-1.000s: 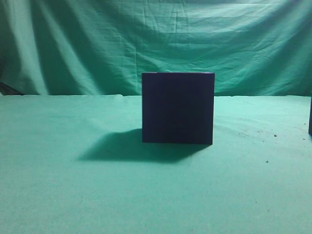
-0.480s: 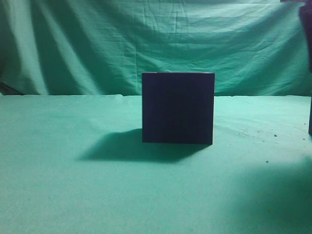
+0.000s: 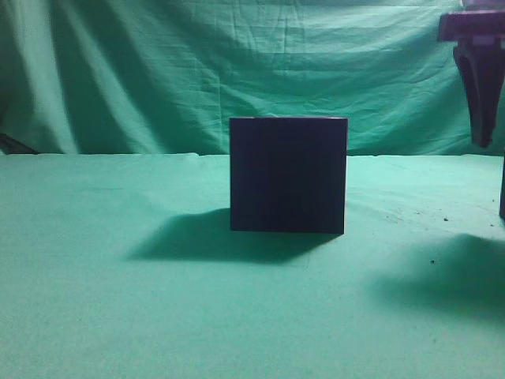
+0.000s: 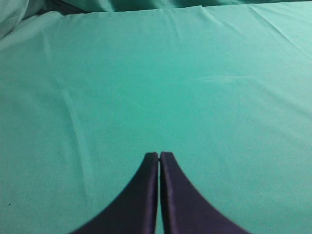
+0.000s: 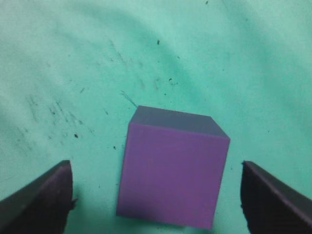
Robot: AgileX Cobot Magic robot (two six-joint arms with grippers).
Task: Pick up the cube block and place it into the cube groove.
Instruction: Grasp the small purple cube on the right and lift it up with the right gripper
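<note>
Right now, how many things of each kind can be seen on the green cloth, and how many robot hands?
Large dark navy-black cubic box: 1
Small dark cube block, purple-looking in the right wrist view: 1
Robot hands: 2 (left hand closed, right hand open above the small cube)
Total: 4
</note>
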